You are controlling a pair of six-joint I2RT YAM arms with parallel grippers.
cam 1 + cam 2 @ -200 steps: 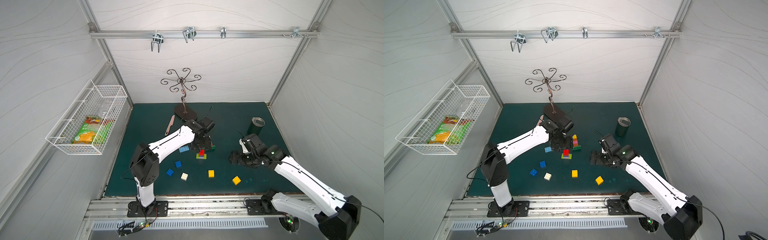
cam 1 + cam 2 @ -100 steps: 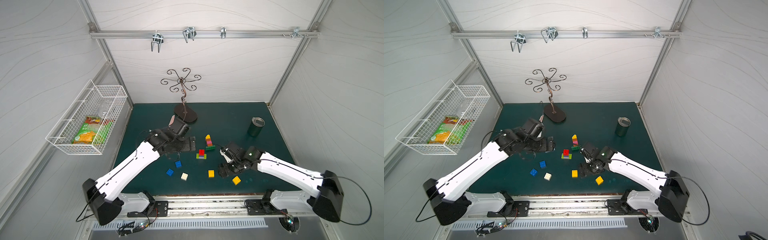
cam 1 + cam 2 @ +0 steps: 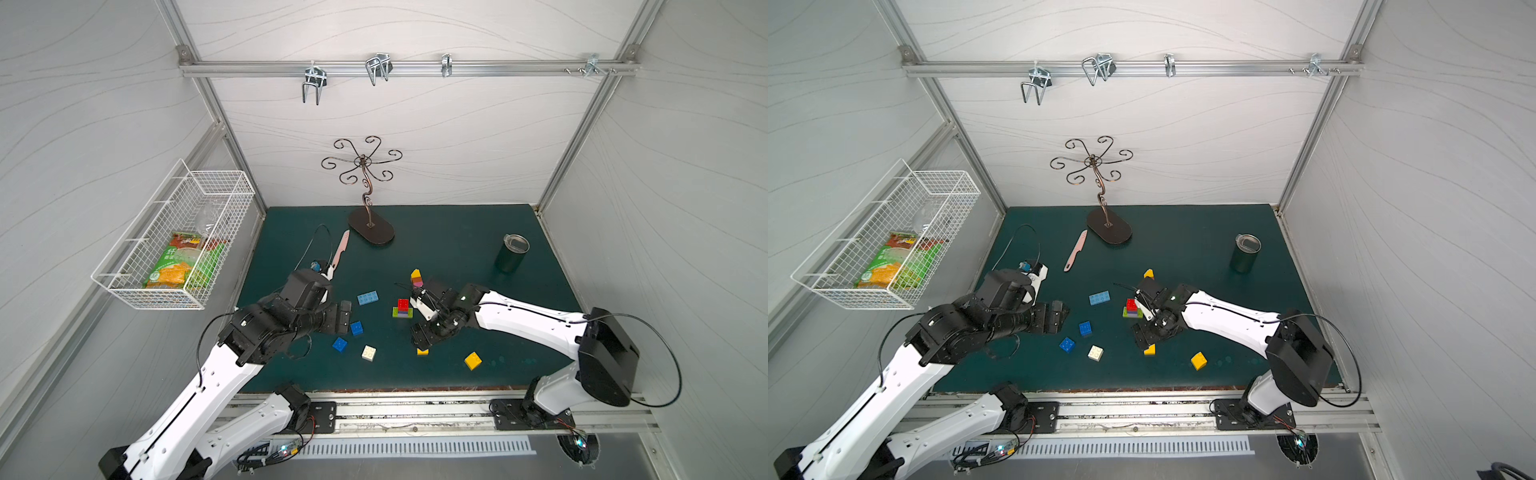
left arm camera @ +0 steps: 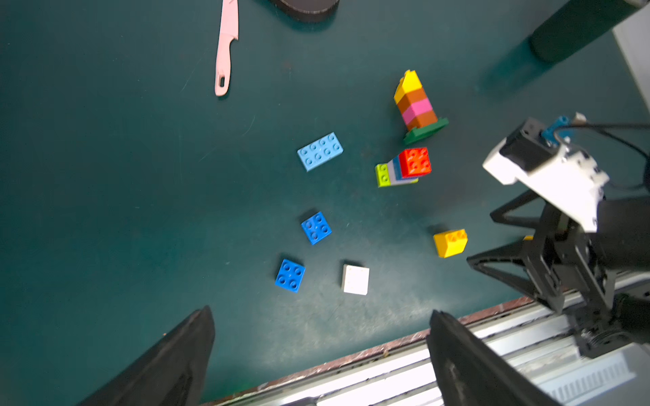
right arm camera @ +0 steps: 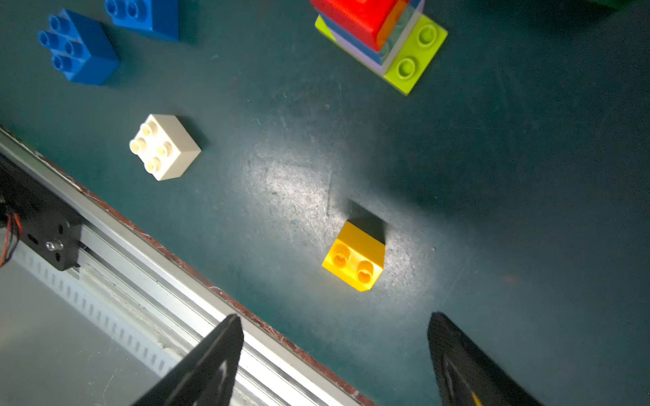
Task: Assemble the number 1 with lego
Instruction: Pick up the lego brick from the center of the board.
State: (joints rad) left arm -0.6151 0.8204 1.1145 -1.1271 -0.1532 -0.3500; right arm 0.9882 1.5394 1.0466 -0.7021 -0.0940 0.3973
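Near edge of table (image 3: 415,380): outer yellow brick (image 3: 473,360), alone, apart from both pincers.

Next in: inner yellow brick (image 3: 422,352), half hidden under right pincer (image 3: 420,337) in both top views. In the right wrist view this brick sits on the table just ahead of the fingertips (image 5: 225,337). It is in line with the gap, not between them, and untouched. Right pincer jaws are spread wide, nothing held.

White brick (image 3: 368,353), near blue brick (image 3: 340,345) and far blue brick (image 3: 356,328) lie loose, studs up, on the stretch between the two pincers. Left pincer (image 3: 347,318) shows just beside the far blue brick in both top views. The left wrist view puts all three bricks ahead of its tips, none between them. Its jaws are spread wide, nothing held.

Mid table: light-blue brick (image 3: 368,298), flat, alone. Stack (image 3: 402,308): red on blue on lilac on a lime base, just beside the right arm's wrist. Tower (image 3: 416,277): yellow, orange, pink, orange on a dark-green base, upright, just behind the stack and apart from it. The right arm partly hides it in both top views.

Far: knife (image 3: 338,253), cup (image 3: 512,252), stand (image 3: 371,226).
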